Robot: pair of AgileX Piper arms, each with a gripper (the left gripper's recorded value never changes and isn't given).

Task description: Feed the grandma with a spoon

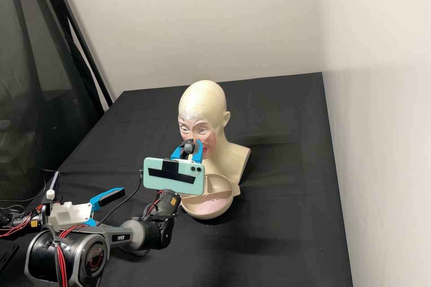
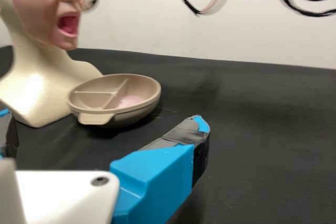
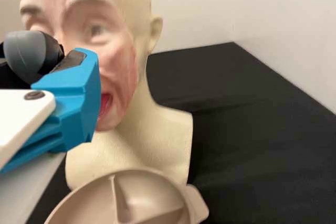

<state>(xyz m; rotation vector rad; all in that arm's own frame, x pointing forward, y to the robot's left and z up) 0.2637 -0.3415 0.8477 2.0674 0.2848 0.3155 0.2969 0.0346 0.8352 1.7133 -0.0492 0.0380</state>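
Lying low over the near left part of the bench, the left gripper is seen with its blue fingers spread wide and nothing between them; it is kept well apart from the food. Red and black cables are seen beside it at the bench's near left edge.

Just beyond, the right arm is stretched forward toward the middle of the bench, and a mint-green phone is carried crosswise on its wrist.

Behind the phone a beige bowl is set on the bench, divided into three compartments, with something pale pink in the largest one. It is placed right at the foot of the bust; whether the two touch cannot be told.

Above the bowl, the right gripper is raised to face height, its fingers clenched on the thick grey handle of the spoon. The spoon is held up just in front of the nose and open mouth of the grandma head; its scoop end is hidden, so whether it is inside the mouth cannot be told.

The head is stood upright on its cream bust at mid-bench, turned toward the arms. Pale walls are met behind and to the right of the bench.
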